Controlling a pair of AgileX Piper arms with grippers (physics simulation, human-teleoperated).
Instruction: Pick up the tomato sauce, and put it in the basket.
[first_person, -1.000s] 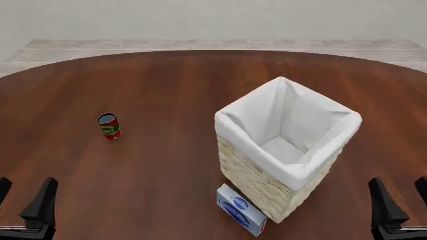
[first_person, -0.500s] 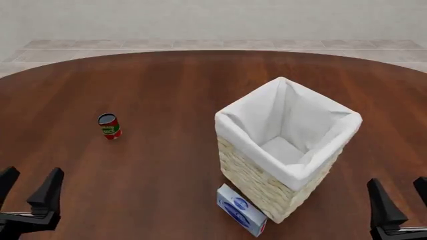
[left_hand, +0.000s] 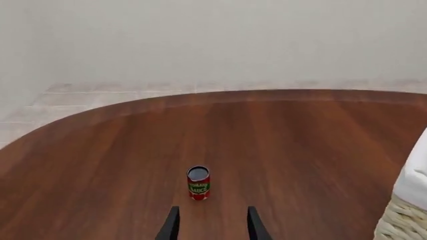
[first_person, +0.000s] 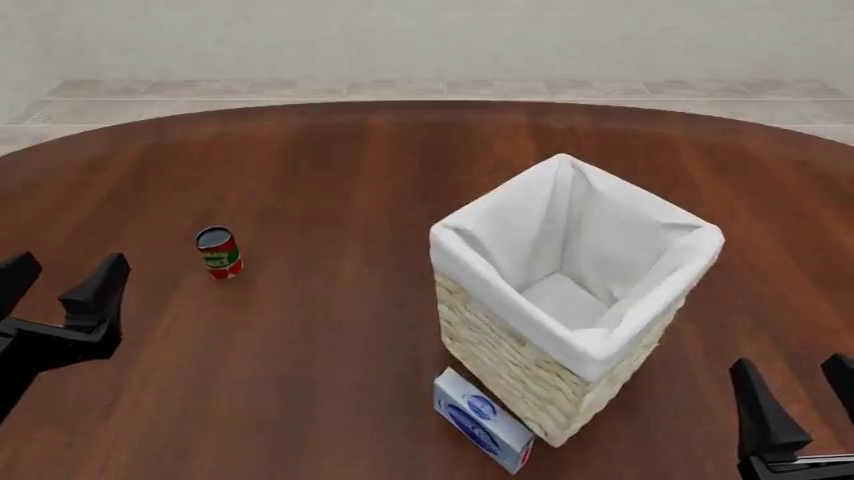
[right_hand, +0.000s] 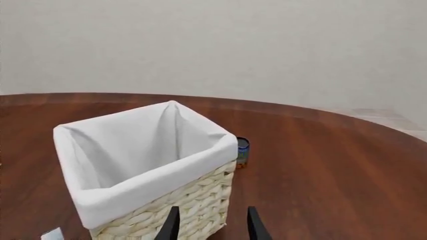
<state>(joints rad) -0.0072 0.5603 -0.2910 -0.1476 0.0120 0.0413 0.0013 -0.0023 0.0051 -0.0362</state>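
Observation:
The tomato sauce (first_person: 219, 252) is a small red can with a green and white label, standing upright on the left of the table. In the left wrist view the can (left_hand: 198, 183) stands just ahead of my open, empty left gripper (left_hand: 212, 221), a little to one side of the gap. In the front view my left gripper (first_person: 64, 268) is left of the can and apart from it. The basket (first_person: 514, 365), wicker with a white liner, stands right of centre. My right gripper (first_person: 791, 385) is open and empty near the basket's (right_hand: 193, 200) front right side.
A flat blue-and-white box (first_person: 481, 420) lies against the basket's front corner. In the right wrist view a small can (right_hand: 242, 151) shows partly behind the basket's far corner. The basket's corner (left_hand: 403, 220) edges into the left wrist view. Bare wood lies between the can and the basket.
My left gripper has risen and moved forward toward the can's level, staying open. My right gripper has barely shifted. The can, basket and box have not moved.

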